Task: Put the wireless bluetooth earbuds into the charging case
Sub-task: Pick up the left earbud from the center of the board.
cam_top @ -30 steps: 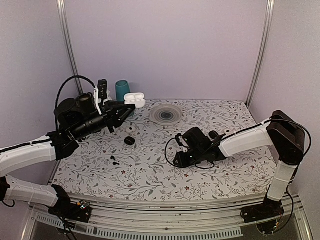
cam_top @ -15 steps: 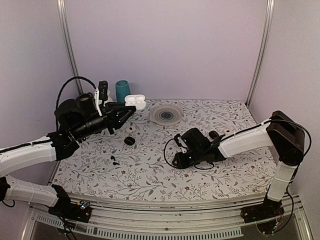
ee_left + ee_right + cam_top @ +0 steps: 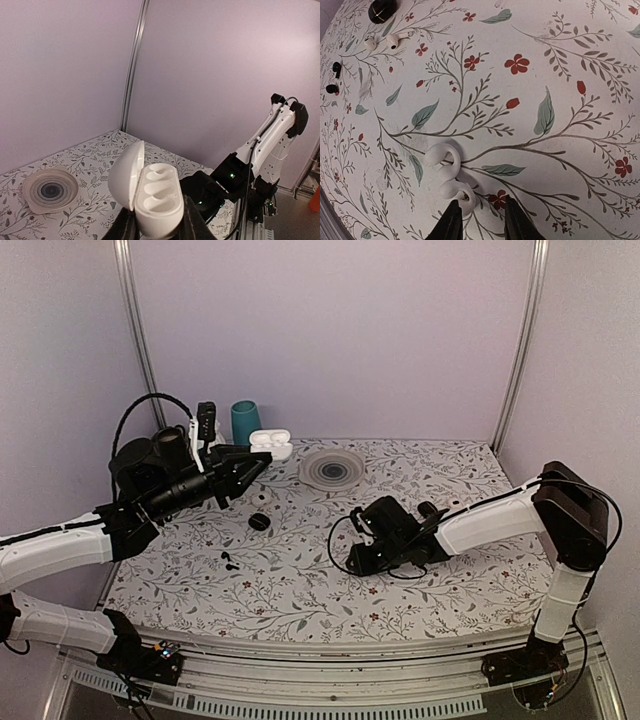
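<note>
White case (image 3: 154, 196) sits clamped open in the left gripper (image 3: 157, 227), sockets empty; white earbuds (image 3: 392, 40) lie loose on the table, right gripper (image 3: 480, 217) narrowly parted.

- i am working in what is looking like a robotics lab cell rather than a lived-in room.
- plain lilac panels (image 3: 330, 340) are closing in the table (image 3: 300, 605) at the back and on both sides, and nothing is hanging on them.
- bare aluminium posts (image 3: 135, 330) are running up the corners where the panels are meeting.
- my left arm (image 3: 60, 550) and right arm (image 3: 490, 520) are sitting bolted to a metal rail (image 3: 400, 660) along the near edge, with black cables (image 3: 128, 420) looping off them.
- a flowered cloth is covering the tabletop like a staged work surface.
- past the table's near right corner, my left wrist camera is showing a grey floor (image 3: 295, 215) and open metal framing.
</note>
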